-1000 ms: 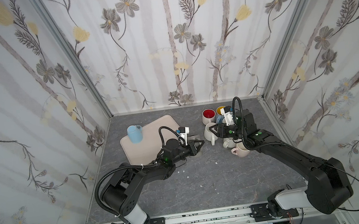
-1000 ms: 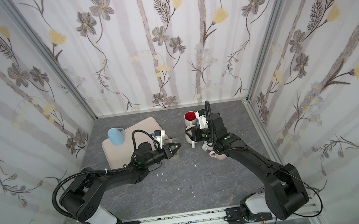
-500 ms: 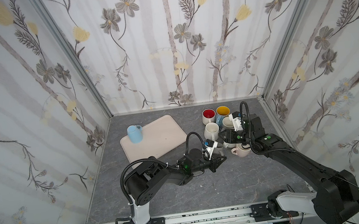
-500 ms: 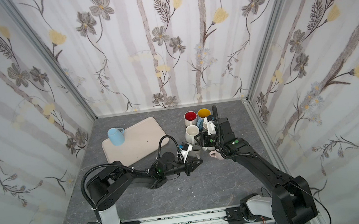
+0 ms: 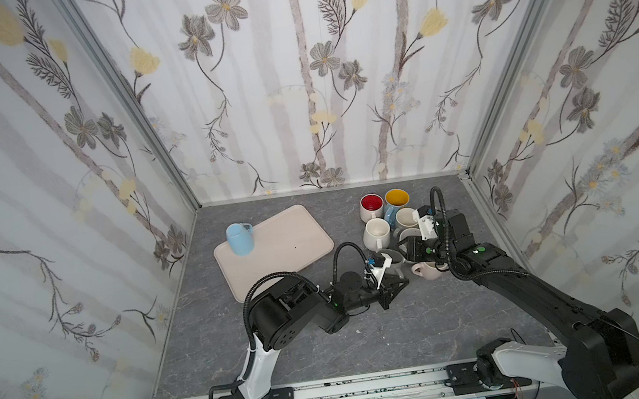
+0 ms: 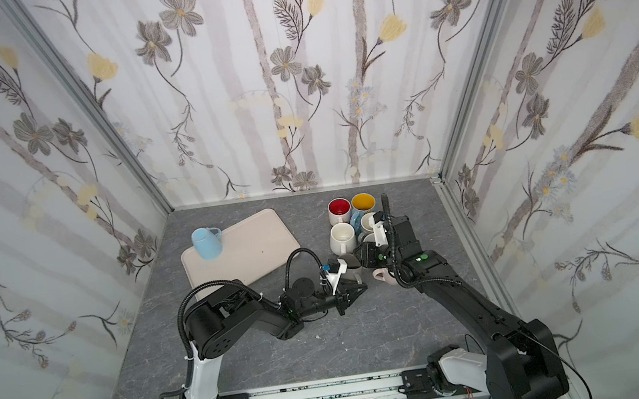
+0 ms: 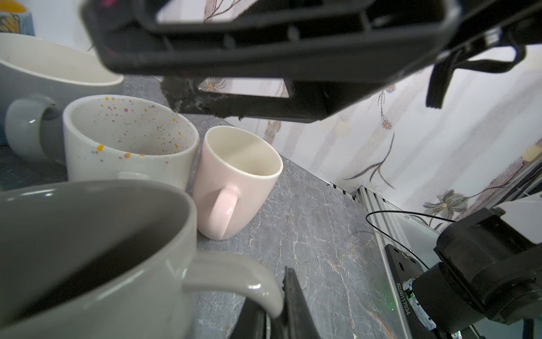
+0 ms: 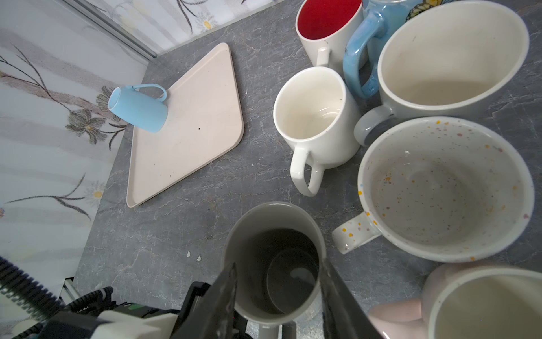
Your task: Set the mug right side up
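A grey mug [image 8: 275, 258] stands upright, the right gripper [image 8: 278, 264] open just above it. At the handle [image 7: 234, 273] sits the left gripper [image 7: 274, 299]; whether it pinches is unclear. The righting looks done, so next the left should release and both lift clear.

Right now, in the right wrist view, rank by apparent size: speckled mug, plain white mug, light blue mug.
1. speckled mug
2. plain white mug
3. light blue mug
Speckled is nearest the camera, blue farthest, so real sizes may differ.

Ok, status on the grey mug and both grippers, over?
Right gripper open above the grey ceramic mug, mouth up. Left gripper at its handle, grip unclear. Speckled white mug and pink mug crowd close beside it.
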